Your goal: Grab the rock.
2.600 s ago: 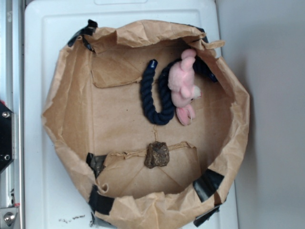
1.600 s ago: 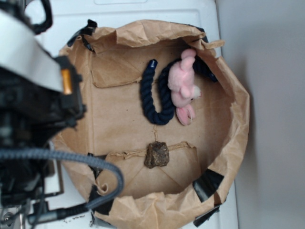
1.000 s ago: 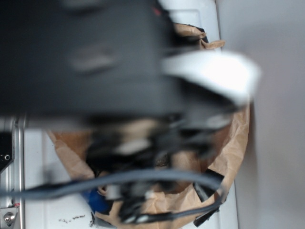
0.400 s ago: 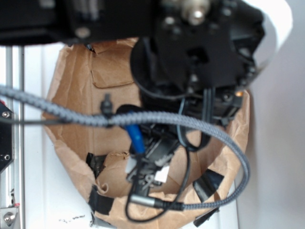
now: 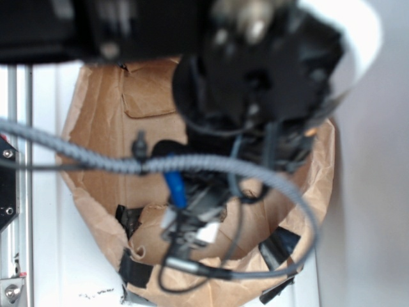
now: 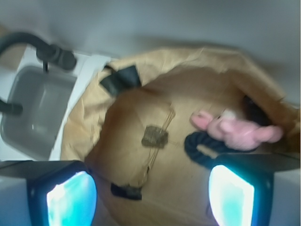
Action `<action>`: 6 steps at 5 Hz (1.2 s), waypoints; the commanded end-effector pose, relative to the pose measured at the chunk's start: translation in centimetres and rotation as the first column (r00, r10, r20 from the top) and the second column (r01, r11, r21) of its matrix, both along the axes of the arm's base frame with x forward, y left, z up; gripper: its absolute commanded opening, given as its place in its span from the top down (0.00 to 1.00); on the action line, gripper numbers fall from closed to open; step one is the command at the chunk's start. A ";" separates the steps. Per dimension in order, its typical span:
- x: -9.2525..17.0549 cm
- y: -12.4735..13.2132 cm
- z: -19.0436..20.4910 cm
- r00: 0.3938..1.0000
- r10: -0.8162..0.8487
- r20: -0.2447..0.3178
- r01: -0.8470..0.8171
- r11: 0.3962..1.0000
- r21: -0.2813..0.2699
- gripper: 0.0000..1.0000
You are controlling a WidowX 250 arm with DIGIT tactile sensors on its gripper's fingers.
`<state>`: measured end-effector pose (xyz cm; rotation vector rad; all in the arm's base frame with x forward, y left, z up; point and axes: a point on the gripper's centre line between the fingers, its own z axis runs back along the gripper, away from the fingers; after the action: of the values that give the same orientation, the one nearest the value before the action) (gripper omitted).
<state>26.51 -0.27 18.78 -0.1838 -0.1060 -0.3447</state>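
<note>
Below, rock (image 6: 154, 136) alone on bag (image 6: 117, 108) floor, clear all round, tool (image 6: 150, 193) spread wide above.

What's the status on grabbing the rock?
Tool open, above the paper bag, holding nothing. Rock on the bag floor, untouched. Pink plush toy and dark rope beside it, apart.
</note>
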 end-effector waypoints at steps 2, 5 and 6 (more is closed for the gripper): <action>0.4 1.4 -7.0 1.000 -0.027 0.006 0.026 0.995 0.101 0.00; 1.4 -3.8 -11.3 0.994 -0.101 0.027 0.098 0.991 0.096 0.00; 2.0 -6.1 -12.2 0.994 -0.099 0.040 0.095 0.992 0.079 0.00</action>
<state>27.82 -5.31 5.14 -0.1070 -0.0752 -0.4301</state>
